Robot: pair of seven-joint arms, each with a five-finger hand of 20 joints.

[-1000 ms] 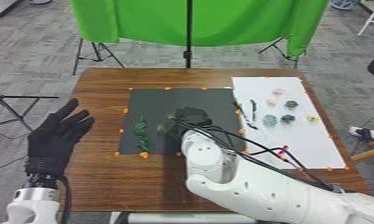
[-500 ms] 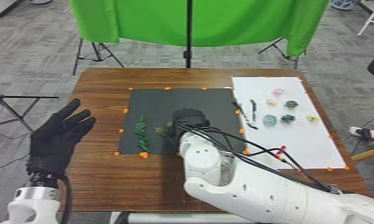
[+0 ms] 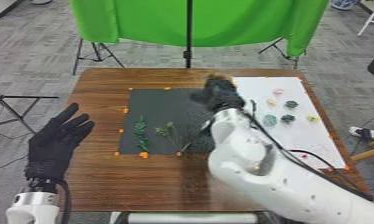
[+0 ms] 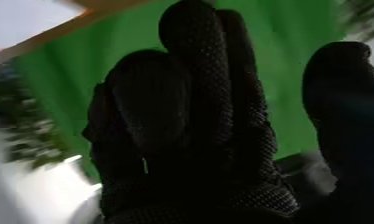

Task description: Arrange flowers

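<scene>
In the head view my right hand (image 3: pixel 217 93) is over the top right part of the dark sheet (image 3: pixel 170 105), near the white sheet's edge. In the right wrist view the right hand (image 4: pixel 201 110) has its fingers extended and the thumb apart, holding nothing. My left hand (image 3: pixel 57 142) is left of the dark sheet, fingers straight. A green leafy stem (image 3: pixel 142 134) and a lighter branching sprig (image 3: pixel 172 134) lie side by side on the dark sheet. On the white sheet (image 3: pixel 306 145) are a pink flower (image 3: pixel 278 92), a pale green one (image 3: pixel 270 120) and several others.
Orange tape pieces mark the sheets' edges on the brown table (image 3: pixel 99 95). A dark stem (image 3: pixel 254 106) lies near the white sheet's left edge. Behind the table hangs a green cloth (image 3: pixel 139 22) on a stand.
My right hand has lifted away from the sprig toward the back right, uncovering it on the dark sheet. The left hand has barely moved.
</scene>
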